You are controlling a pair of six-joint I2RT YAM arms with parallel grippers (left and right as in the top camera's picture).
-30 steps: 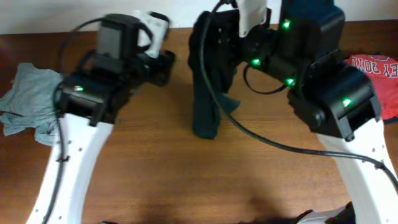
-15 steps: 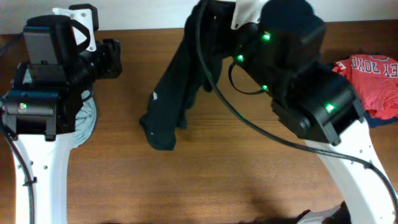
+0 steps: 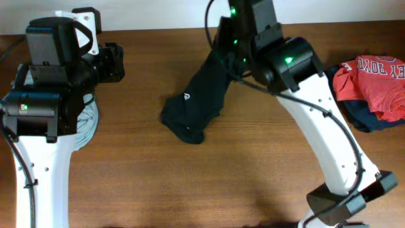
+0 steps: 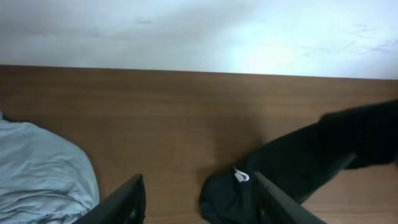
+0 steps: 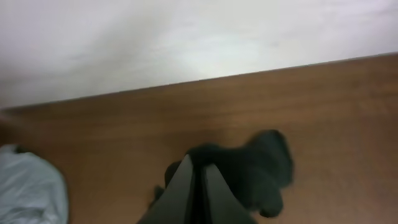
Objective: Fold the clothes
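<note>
We see a black T-shirt [image 3: 193,114] with a small white mark [image 3: 186,97], a pale grey-blue shirt [image 3: 87,123] at left, a red shirt [image 3: 380,82] with white lettering at right, on a brown wood-grain worktop [image 3: 190,190].

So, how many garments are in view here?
3: black T-shirt in the middle, pale grey-blue shirt at left, red shirt at right. Some dark cloth under it may be a fourth.
</note>
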